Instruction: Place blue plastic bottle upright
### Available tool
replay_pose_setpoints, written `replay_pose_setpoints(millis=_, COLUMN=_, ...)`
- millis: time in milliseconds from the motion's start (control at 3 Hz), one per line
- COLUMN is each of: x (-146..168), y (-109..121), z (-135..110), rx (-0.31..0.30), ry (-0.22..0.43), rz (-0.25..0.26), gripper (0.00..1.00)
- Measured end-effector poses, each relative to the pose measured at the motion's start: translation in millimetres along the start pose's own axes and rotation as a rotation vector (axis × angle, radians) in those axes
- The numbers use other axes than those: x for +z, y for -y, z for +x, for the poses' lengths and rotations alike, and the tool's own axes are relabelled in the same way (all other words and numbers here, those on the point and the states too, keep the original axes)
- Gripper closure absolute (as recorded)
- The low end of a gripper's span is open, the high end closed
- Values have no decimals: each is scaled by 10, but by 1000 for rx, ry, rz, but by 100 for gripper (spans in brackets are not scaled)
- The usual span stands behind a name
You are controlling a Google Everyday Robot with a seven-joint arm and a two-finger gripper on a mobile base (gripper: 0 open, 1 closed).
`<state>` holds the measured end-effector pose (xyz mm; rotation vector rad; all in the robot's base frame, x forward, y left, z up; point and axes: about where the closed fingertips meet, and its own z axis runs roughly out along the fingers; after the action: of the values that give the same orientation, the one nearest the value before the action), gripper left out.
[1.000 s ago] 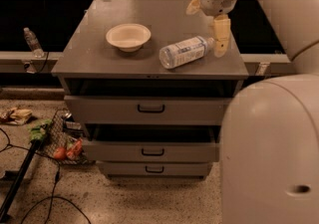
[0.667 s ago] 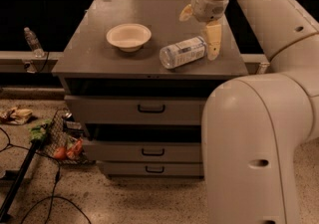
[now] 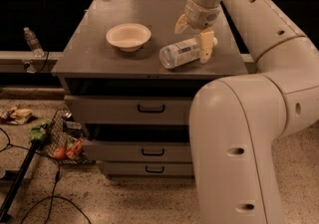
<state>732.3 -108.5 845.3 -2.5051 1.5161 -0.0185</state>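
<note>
The blue plastic bottle lies on its side on the grey cabinet top, right of the middle, cap end toward the right. My gripper hangs over the bottle's right half with its jaws spread. One cream finger reaches down in front of the bottle near its cap end. The other finger sticks out behind the bottle. The gripper holds nothing.
A cream bowl stands left of the bottle on the cabinet top. A small clear bottle stands on a ledge at far left. Drawers sit below the top. Litter and cables lie on the floor.
My gripper has moved left and down, from beside the bottle's cap end to over the bottle, fingers now straddling it. The bottle has not moved.
</note>
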Motion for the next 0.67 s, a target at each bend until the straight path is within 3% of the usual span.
replay_pose_setpoints(millis=333, x=112, y=29, z=-38, rx=-49, ry=-7, rz=-27, gripper=41)
replay_pose_setpoints(millis=667, x=-26, y=0, z=25, rx=-37, ry=-70, rz=-13, gripper=72)
